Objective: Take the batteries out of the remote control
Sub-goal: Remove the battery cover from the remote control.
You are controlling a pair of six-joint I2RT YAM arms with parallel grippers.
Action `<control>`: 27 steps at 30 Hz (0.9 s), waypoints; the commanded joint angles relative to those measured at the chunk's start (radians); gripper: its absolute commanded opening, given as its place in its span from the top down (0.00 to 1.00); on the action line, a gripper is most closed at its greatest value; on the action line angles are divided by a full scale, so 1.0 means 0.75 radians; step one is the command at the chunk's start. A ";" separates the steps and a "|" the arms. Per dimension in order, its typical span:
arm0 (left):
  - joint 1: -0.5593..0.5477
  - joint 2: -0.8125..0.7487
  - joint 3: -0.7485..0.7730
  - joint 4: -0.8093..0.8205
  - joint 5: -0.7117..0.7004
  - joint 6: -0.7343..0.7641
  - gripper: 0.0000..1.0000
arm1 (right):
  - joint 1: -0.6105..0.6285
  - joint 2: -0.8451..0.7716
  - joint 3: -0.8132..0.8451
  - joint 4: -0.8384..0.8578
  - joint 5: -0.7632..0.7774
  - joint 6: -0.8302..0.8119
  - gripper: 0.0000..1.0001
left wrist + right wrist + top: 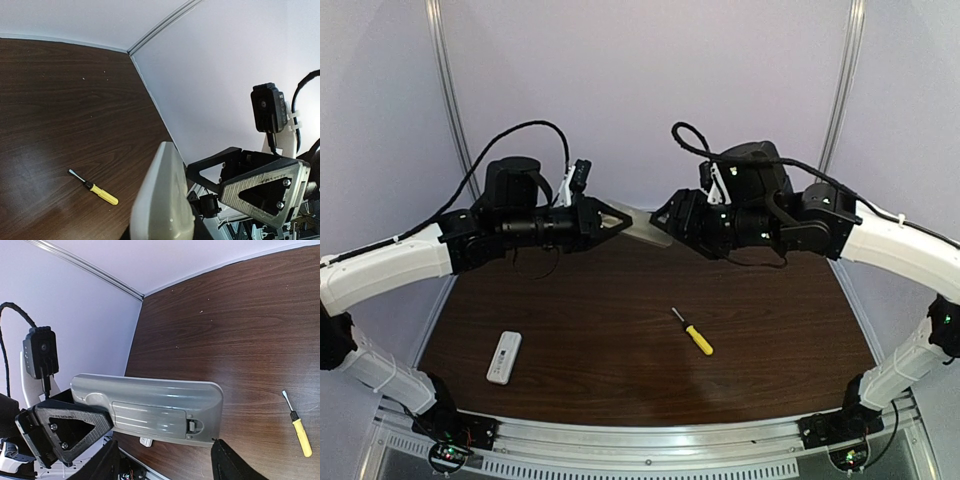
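Observation:
My left gripper [616, 220] is shut on one end of a grey remote control [647, 230], holding it in the air above the back of the table. In the right wrist view the remote control [150, 402] shows its back, with the battery cover [155, 415] shut. No batteries are in view. My right gripper [666, 219] faces the remote's free end, open, its dark fingers [230, 465] wide apart on either side of the lower edge. In the left wrist view the remote control [162, 200] is seen end-on and hides my own fingers.
A yellow-handled screwdriver [694, 332] lies on the brown table right of the middle. A white remote [504, 357] lies near the front left. Pale walls close the table [620, 300] at the back and sides.

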 commanded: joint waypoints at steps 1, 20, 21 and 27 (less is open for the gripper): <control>-0.009 0.009 0.049 0.028 0.006 0.030 1.00 | 0.007 0.034 0.064 0.016 0.019 -0.029 0.36; -0.009 0.003 0.047 0.033 0.029 0.039 1.00 | 0.007 0.122 0.120 0.022 0.012 -0.055 0.36; -0.009 0.002 0.047 0.033 0.029 0.039 1.00 | 0.009 0.124 0.127 0.017 0.015 -0.059 0.36; -0.007 -0.003 0.047 0.036 0.031 0.041 1.00 | 0.007 0.124 0.123 -0.003 0.030 -0.063 0.36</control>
